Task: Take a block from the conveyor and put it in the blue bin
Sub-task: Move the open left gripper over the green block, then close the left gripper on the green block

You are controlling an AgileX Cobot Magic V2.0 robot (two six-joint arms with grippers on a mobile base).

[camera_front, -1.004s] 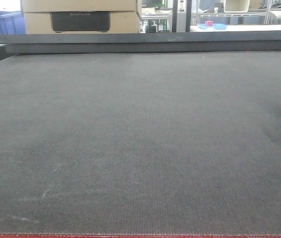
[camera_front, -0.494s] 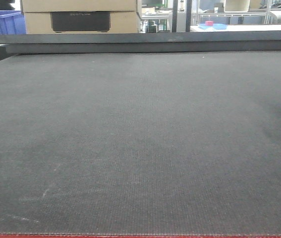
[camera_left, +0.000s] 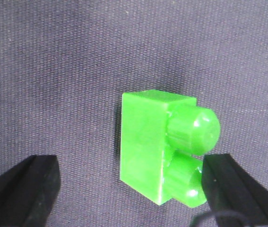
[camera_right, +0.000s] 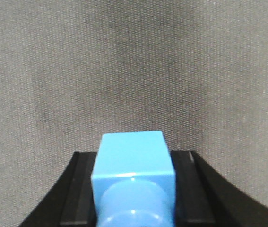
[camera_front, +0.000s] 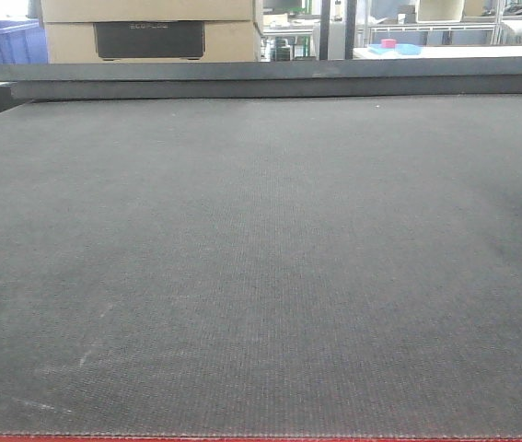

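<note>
The conveyor (camera_front: 261,258) is a wide dark grey woven belt with a red frame edge (camera_front: 261,439) along the bottom of the front view. Neither gripper nor any block shows in that view. In the left wrist view a green block (camera_left: 145,142) with two studs lies on its side on the belt. My left gripper (camera_left: 130,165) is open around it, with the right finger (camera_left: 233,189) next to the studs and the left finger (camera_left: 25,189) well apart from it. My right gripper (camera_right: 134,189) is shut on a blue block (camera_right: 133,163) above the belt.
A blue bin (camera_front: 3,41) stands in the far left background behind the belt. A cardboard box (camera_front: 150,32) sits beside it. A dark raised rail (camera_front: 279,78) runs along the belt's far edge. Shelving and a white table stand at the far right.
A dark shape behind the blue bin is no longer in view. The belt surface looks the same.
</note>
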